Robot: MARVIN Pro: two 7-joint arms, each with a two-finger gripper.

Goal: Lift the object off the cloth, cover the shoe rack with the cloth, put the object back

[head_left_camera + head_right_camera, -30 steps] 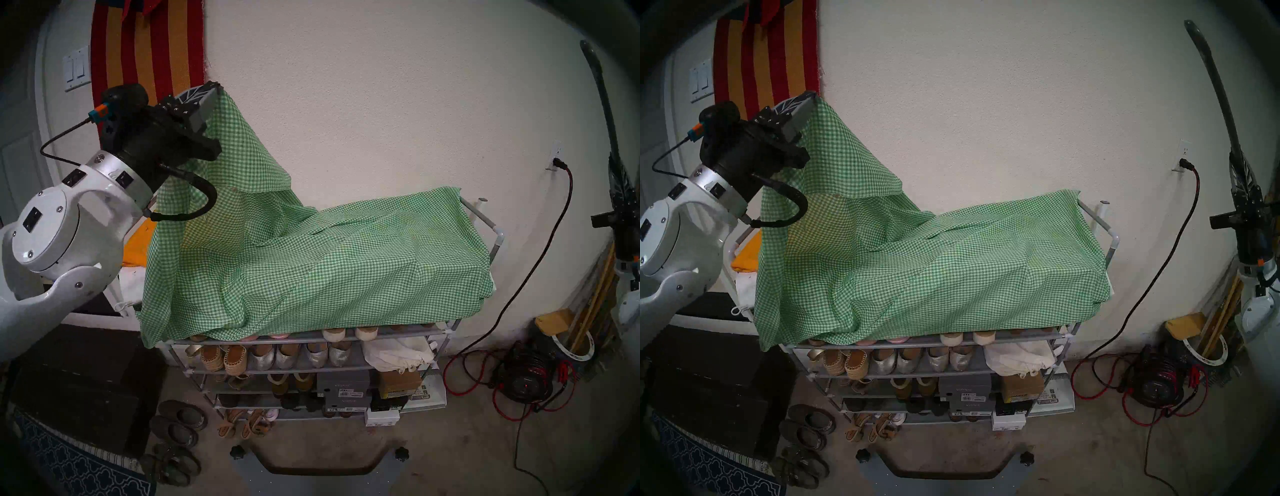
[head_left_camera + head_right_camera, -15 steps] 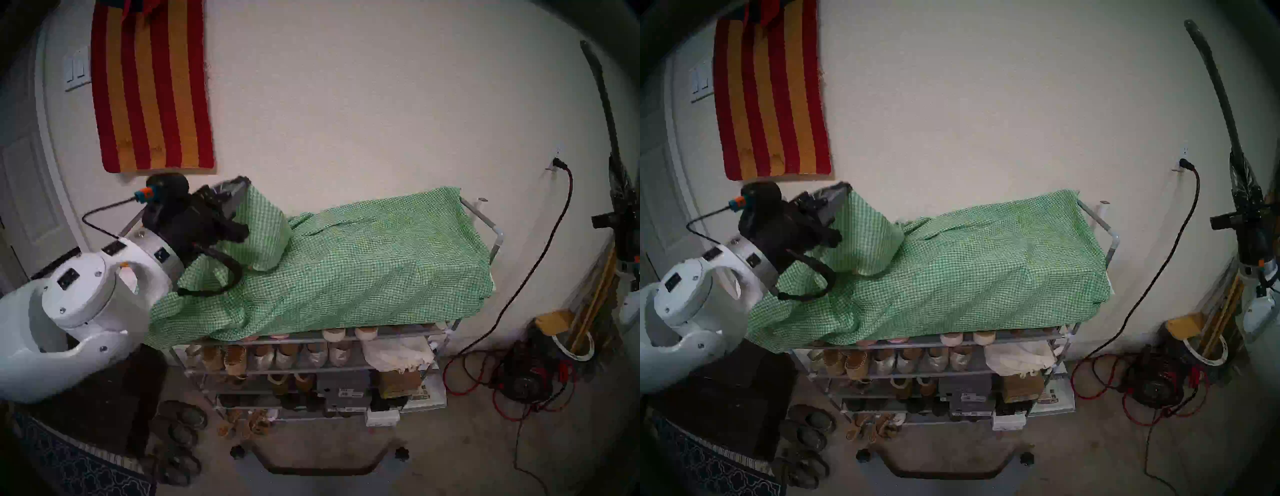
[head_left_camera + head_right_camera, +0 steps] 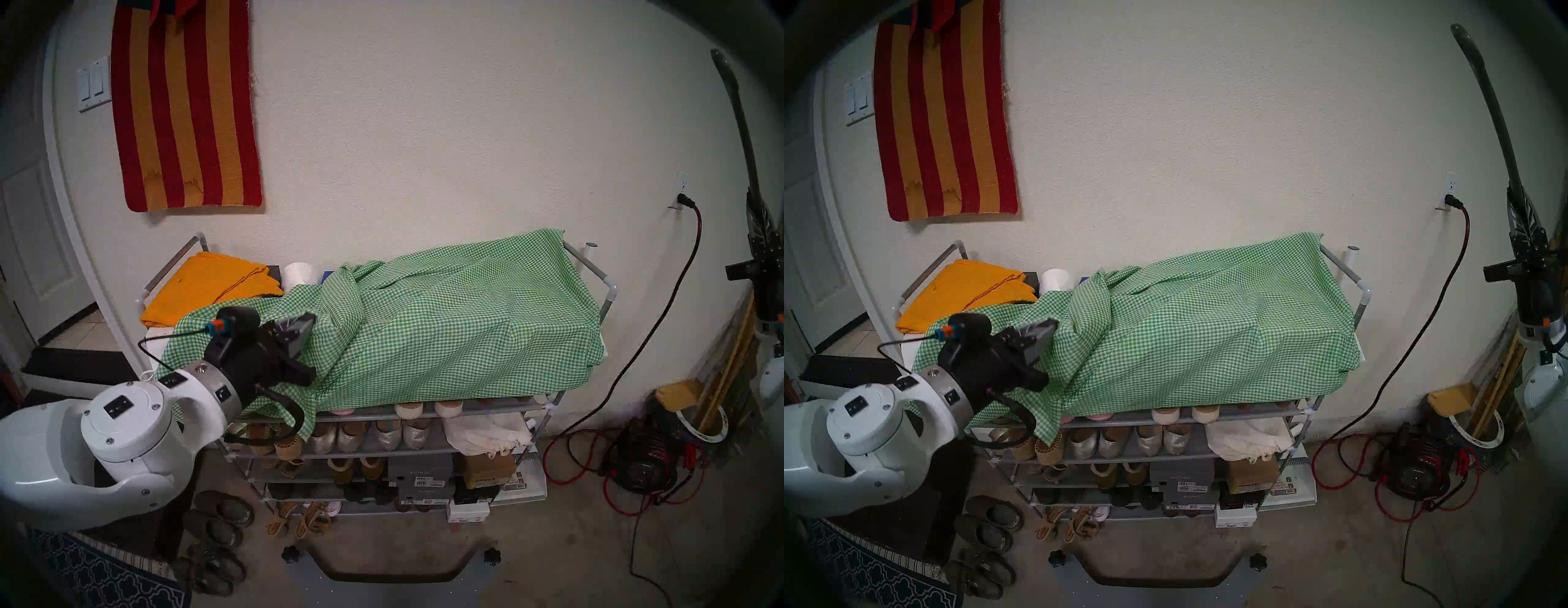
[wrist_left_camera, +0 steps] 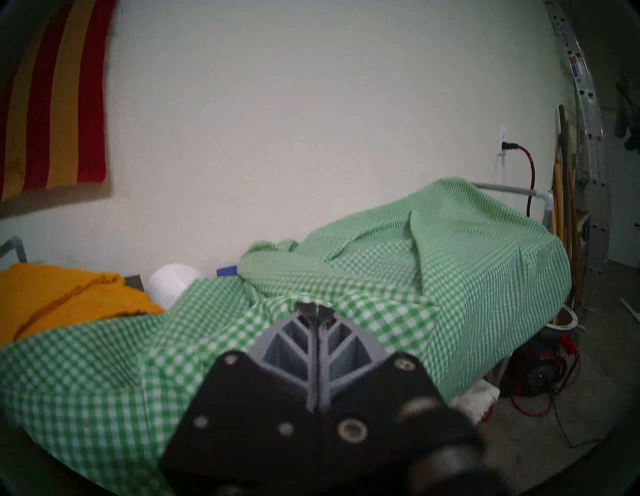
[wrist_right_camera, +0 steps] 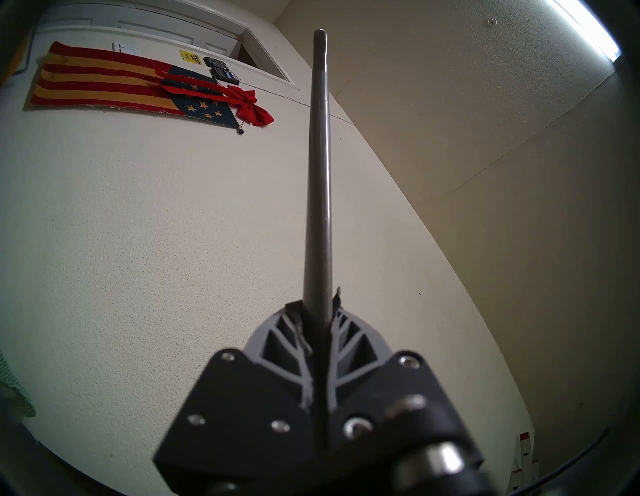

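At the rack's near left, the left gripper point(image 4: 314, 308) is clamped on the cloth point(image 3: 445, 322), light and limp, best pinched at a corner, while the right gripper point(image 5: 320, 304) clamps the stiff shoehorn point(image 5: 320, 173)

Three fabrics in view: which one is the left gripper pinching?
The green-and-white checked cloth draped over the shoe rack; the left gripper is shut on its edge. The folded orange cloth and striped wall rug lie untouched.

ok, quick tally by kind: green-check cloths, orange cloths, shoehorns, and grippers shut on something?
Green-check cloth: 1, on the shoe rack
Orange folded cloth: 1, on the rack's top tier
Shoehorn: 1
Grippers gripping: 2, left gripper on the check cloth, right gripper on the shoehorn
Total: 5
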